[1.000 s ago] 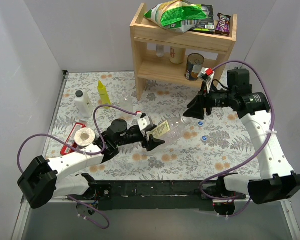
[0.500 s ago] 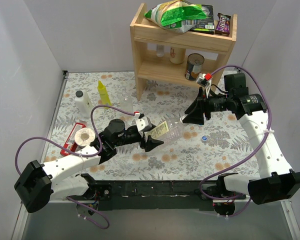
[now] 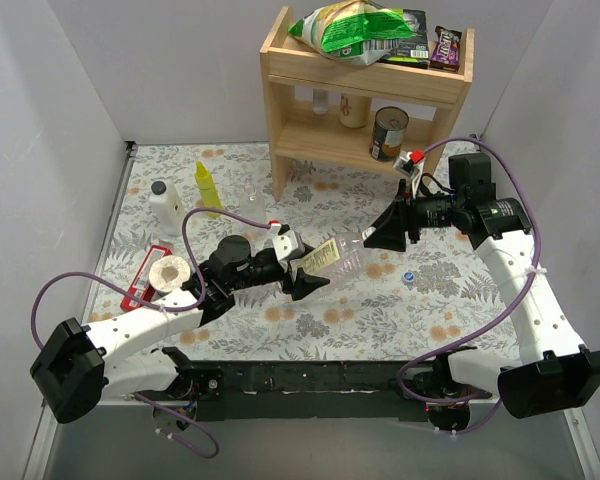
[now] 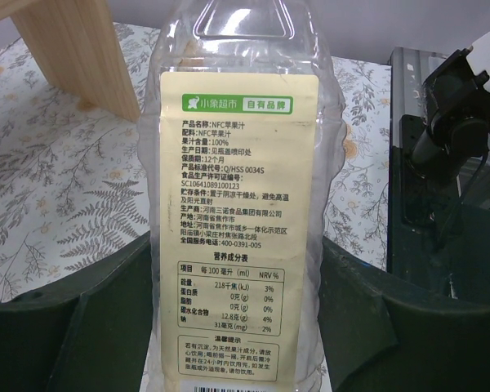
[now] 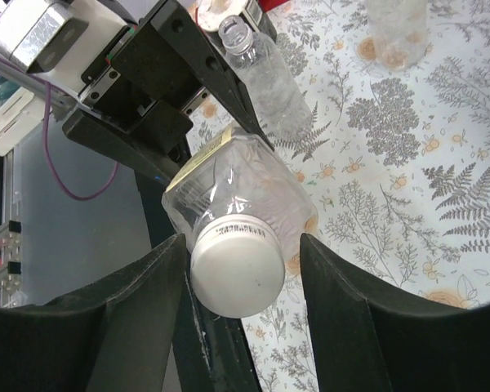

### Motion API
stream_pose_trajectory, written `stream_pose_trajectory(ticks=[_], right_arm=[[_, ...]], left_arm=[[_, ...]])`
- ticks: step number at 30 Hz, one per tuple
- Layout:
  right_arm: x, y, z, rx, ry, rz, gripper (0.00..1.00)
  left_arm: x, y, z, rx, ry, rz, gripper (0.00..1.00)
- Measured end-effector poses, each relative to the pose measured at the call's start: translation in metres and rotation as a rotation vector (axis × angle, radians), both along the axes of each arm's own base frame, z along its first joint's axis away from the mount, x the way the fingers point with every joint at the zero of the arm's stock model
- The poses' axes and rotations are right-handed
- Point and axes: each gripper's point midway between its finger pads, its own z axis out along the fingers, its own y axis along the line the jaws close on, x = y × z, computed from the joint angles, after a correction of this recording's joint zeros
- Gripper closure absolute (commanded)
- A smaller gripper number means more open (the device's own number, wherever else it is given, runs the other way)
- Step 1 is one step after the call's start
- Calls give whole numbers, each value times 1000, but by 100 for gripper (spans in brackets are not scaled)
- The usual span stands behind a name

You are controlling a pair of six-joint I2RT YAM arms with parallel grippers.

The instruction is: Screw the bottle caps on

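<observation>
My left gripper (image 3: 308, 270) is shut on the larger clear bottle (image 3: 345, 257) and holds it tilted above the table, label up; the bottle fills the left wrist view (image 4: 237, 163). The white cap (image 5: 238, 273) sits on its neck. My right gripper (image 3: 380, 237) is open around that cap: one finger touches it, the other stands a little off. A blue cap (image 3: 408, 274) lies on the table below the right gripper. A slim clear bottle (image 5: 261, 73) stands uncapped behind the left gripper. Another slim bottle (image 3: 250, 193) stands upright at the back.
A wooden shelf (image 3: 310, 140) stands at the back with a can (image 3: 388, 133) and snack bags. A yellow squeeze bottle (image 3: 208, 185) and a white black-capped bottle (image 3: 166, 207) stand at the back left. A red holder with a tape roll (image 3: 165, 272) lies at the left.
The left gripper has kept the bottle about where it was. The right gripper has shifted slightly, turned at the wrist, and stays around the cap.
</observation>
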Motion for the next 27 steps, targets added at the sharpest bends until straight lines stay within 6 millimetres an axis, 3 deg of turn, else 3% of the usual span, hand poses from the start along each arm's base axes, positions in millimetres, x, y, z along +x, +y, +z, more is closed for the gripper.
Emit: stream_pose_trajectory(ticks=[8,14,18,22,27], right_arm=[[1,3,5,40,30,-20,47],[2,4,-1,54,57,-28,79],[5,3,-3,46,57,-58,89],[22,-1,-2,25,44,-140,99],[60,-11,4,-40,56,-326,99]], left_arm=[[0,0,-1,2,2,0,100],[1,-1,-3,6,14,2,100],[2,-4,-7,4,49,8,100],[10,-15,-10,14,80,50,100],[28,-35,-3,14,56,197,100]])
